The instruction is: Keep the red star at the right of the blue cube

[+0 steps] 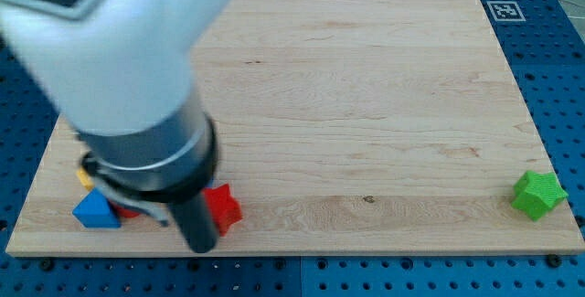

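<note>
The red star (223, 206) lies near the view's bottom left on the wooden board (366, 105). The blue block (96, 211) lies to its left; it looks wedge-like from here. My tip (200, 245) is at the lower end of the dark rod, right against the red star's lower left side, between the star and the blue block. The arm's large white and black body hides much of the view's left.
A green star (537, 194) sits at the board's right edge near the bottom. A bit of a yellow block (84, 176) and a red piece (127, 211) peek out by the blue block, mostly hidden under the arm.
</note>
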